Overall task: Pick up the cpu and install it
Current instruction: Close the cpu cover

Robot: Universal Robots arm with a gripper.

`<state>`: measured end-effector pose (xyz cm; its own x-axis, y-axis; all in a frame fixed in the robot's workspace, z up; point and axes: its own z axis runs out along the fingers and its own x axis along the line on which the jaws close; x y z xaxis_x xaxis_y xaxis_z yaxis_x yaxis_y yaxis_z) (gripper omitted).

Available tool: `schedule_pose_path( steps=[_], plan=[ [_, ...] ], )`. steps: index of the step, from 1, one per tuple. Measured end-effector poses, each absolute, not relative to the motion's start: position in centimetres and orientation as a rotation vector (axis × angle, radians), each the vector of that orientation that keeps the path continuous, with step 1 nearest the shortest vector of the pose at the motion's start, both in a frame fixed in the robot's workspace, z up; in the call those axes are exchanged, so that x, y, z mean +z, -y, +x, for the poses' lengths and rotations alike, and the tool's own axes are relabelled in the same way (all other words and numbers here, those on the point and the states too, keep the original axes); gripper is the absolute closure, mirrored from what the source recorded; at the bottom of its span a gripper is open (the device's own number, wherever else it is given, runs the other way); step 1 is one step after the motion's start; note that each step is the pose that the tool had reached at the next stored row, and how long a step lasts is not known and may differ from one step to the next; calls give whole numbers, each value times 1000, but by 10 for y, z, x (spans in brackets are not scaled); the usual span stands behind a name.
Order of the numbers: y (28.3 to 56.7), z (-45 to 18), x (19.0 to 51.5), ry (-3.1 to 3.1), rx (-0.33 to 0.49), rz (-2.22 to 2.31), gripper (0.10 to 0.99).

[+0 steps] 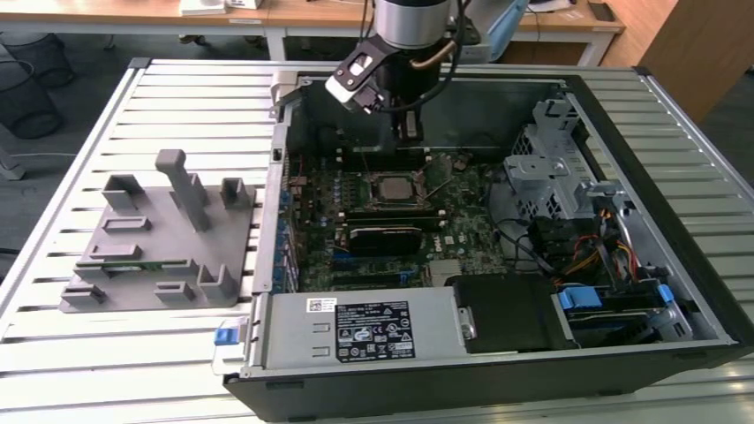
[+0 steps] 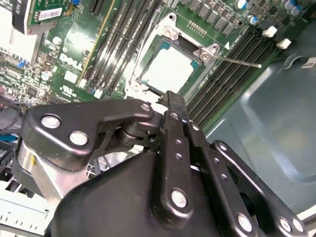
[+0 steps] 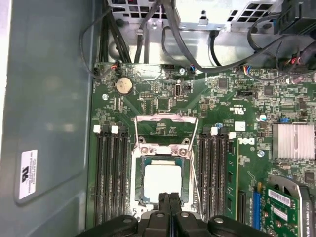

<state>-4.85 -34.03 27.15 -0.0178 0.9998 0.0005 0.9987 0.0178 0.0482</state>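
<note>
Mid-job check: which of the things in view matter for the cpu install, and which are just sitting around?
Part of the job:
- cpu, lying in the socket
- socket frame around it
- end effector, shut, close by the cpu

Just lying about:
- grey fixture on the table beside the case
- power supply
- heatsink
- coin battery

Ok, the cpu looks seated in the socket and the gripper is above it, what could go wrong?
The gripper hangs shut above the cpu; a drop or sideways slip could scrape or shift it in the socket. The load plate stands open, so nothing clamps the cpu down.
</note>
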Motion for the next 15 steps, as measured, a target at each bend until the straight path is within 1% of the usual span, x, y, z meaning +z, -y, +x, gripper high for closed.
schedule_pose_path(
  steps=[7, 15],
  plan=[
    [345, -39, 271, -2224, 39, 2185, 980],
    [345, -28, 271, -2238, 41, 2178, 980]
  ],
)
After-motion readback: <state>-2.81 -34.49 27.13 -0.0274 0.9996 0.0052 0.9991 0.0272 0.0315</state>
